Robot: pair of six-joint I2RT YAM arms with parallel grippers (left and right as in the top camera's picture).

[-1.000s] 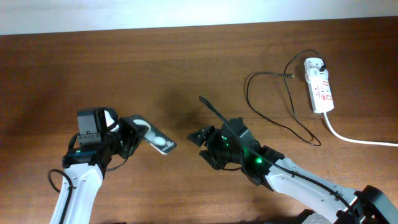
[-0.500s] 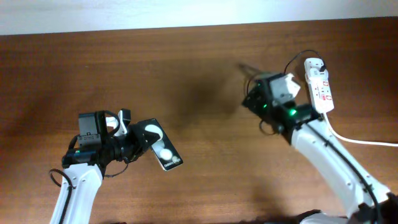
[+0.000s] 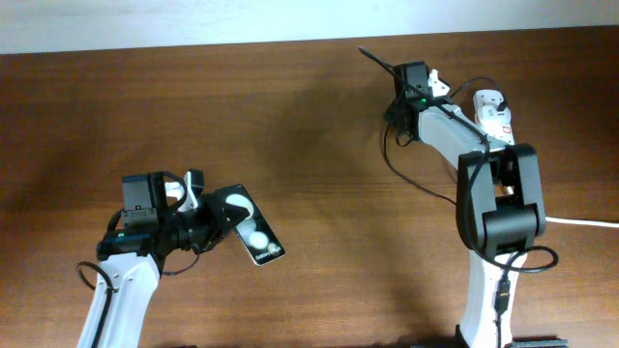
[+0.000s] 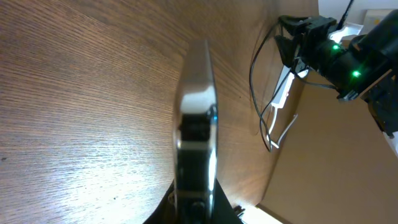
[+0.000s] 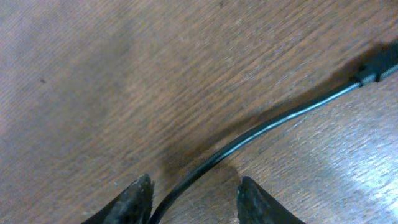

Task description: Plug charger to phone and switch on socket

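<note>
While held by one end at near left over the brown wooden table (image 3: 290,116), flat black rectangular smartphone (image 3: 253,232) with two white round patches, clamped between the jaws of the left gripper (image 3: 209,218); edge-on in the left wrist view. At far right, right gripper (image 5: 196,200) with jaws apart, straddling the long thin black charger cable (image 5: 267,126) lying on the wood, not closed on it. Just beside that arm, white elongated power strip (image 3: 495,116), partly hidden, thick white cord (image 3: 580,222) trailing right.
</note>
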